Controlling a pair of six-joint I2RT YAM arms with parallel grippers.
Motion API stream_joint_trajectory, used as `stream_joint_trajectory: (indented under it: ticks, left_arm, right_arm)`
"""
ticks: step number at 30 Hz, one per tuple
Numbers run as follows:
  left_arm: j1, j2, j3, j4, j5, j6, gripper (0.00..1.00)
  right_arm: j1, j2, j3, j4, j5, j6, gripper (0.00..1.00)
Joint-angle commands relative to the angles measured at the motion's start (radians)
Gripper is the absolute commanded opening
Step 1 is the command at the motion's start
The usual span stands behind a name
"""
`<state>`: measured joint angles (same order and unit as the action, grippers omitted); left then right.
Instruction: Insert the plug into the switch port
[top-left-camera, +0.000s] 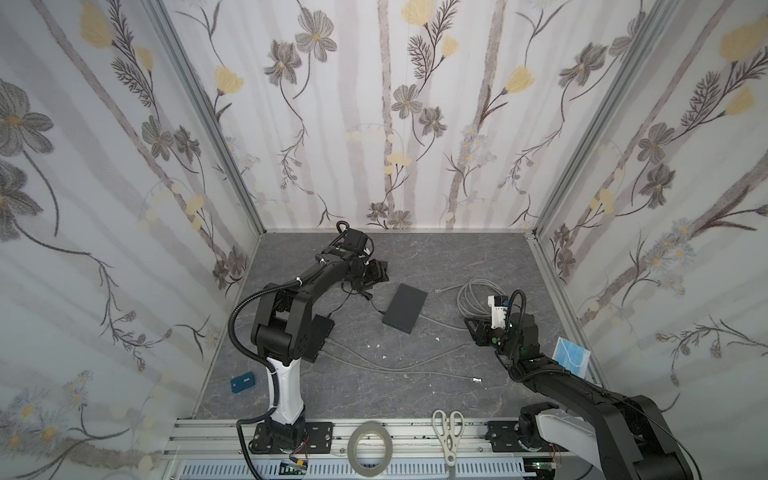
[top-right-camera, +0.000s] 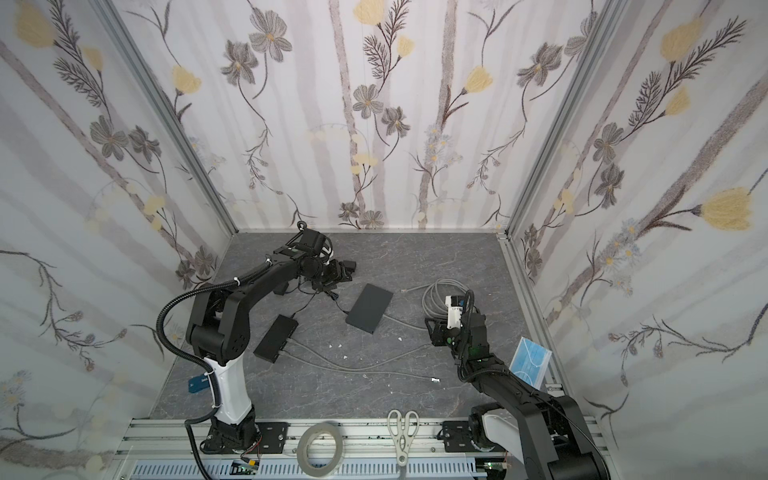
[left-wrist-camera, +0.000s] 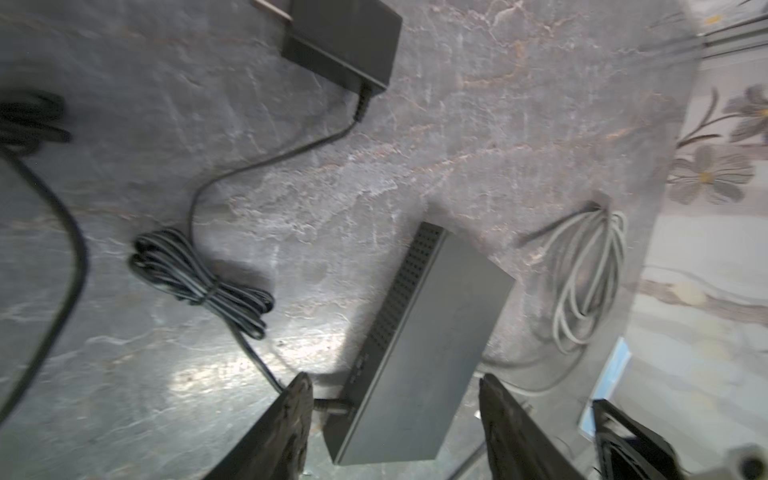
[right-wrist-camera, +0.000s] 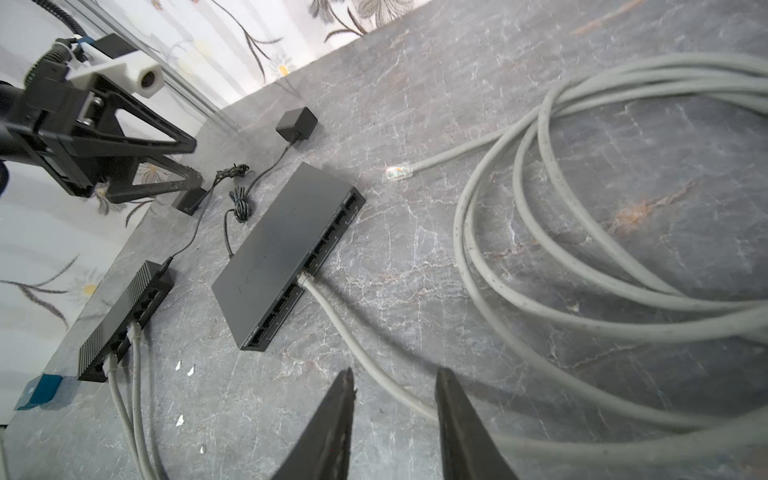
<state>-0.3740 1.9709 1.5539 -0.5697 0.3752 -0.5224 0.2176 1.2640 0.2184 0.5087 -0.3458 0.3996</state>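
– so, where does the right gripper (right-wrist-camera: 395, 374) stand?
– low over the surface (right-wrist-camera: 415, 83), jaws apart with nothing between them. a grey cable (right-wrist-camera: 332, 316) runs just past its tips, but that one is already seated in the switch (right-wrist-camera: 282, 257), so i'd leave it alone.
– and the plug we want?
– the clear plug (right-wrist-camera: 398, 171) lies loose on the surface just off one corner of the switch, not touching it. it's the free end of the coil (right-wrist-camera: 582, 232).
– how would you take it well?
– my view: close on the cable right behind the plug, not on the clear body, so the nose sticks out ahead of the jaws. i can't tell which way up it lies, so check that before closing.
– then?
– square it to an empty port (right-wrist-camera: 351, 203) on the long edge. several look free on either side of the seated cable. push straight in, low and level.
– the left gripper (left-wrist-camera: 395, 378)?
– open too, and empty. it hovers near the switch on the side away from the ports. the switch looks light and may slide under a push, so that gripper could brace its back edge.
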Motion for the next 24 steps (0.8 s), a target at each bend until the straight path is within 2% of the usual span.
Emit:
stream_joint_trajectory:
  ticks: [1,6,8,9,10,15,24]
  left_arm:
    - [-0.002,0.048,0.075,-0.067,-0.213,0.088,0.65]
    - [-0.009,0.192,0.216,-0.179,-0.260,0.138,0.65]
    - [-0.018,0.239,0.268,-0.192,-0.286,0.151,0.65]
    - [-0.024,0.261,0.301,-0.199,-0.312,0.161,0.65]
    - [-0.028,0.289,0.332,-0.207,-0.330,0.168,0.65]
    - [-0.043,0.416,0.515,-0.250,-0.313,0.160,0.65]
    - [-0.061,0.663,0.915,-0.338,-0.178,0.068,0.65]
  right_arm:
    - [0.012,0.002,0.006,0.068,0.006,-0.029,0.37]
    - [0.022,-0.008,0.004,0.067,0.012,-0.039,0.42]
    - [0.022,-0.021,-0.001,0.067,0.017,-0.041,0.49]
    - [0.022,-0.031,-0.006,0.067,0.021,-0.044,0.90]
    - [0.022,-0.042,-0.009,0.066,0.032,-0.043,1.00]
    - [0.022,-0.094,-0.036,0.070,0.076,-0.036,1.00]
    - [0.022,-0.072,-0.021,0.052,0.088,-0.028,1.00]
